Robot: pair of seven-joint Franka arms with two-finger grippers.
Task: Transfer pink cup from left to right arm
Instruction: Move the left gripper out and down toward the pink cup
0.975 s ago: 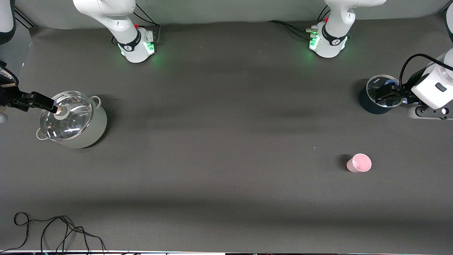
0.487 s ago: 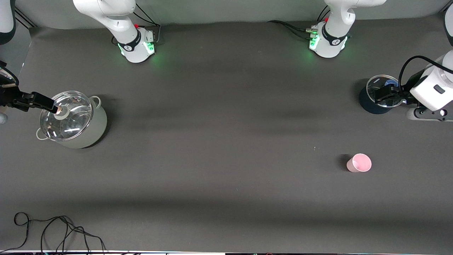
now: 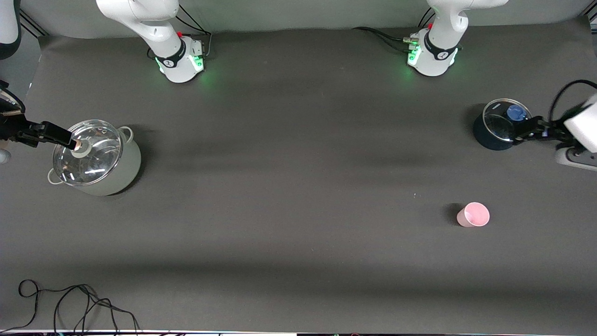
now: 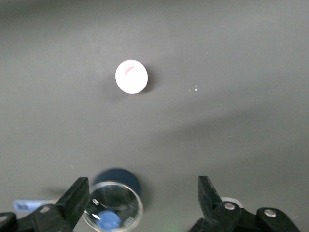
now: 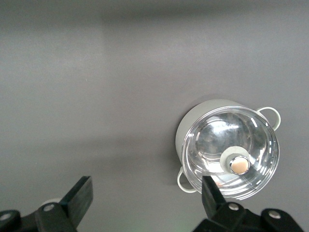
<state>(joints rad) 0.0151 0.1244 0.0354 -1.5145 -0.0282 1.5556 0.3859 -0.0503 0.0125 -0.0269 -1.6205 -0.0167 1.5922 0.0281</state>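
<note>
One pink cup (image 3: 473,214), two lidded pots: a pale one (image 3: 95,158) and a small dark one (image 3: 499,130), plus two open hands.

Both arms are glossy white, each with a black band near its round base (image 3: 431,58), where green lights glow and black cables plug in. The left gripper (image 4: 142,203) and right gripper (image 5: 145,203) are black, with silver screws.
</note>
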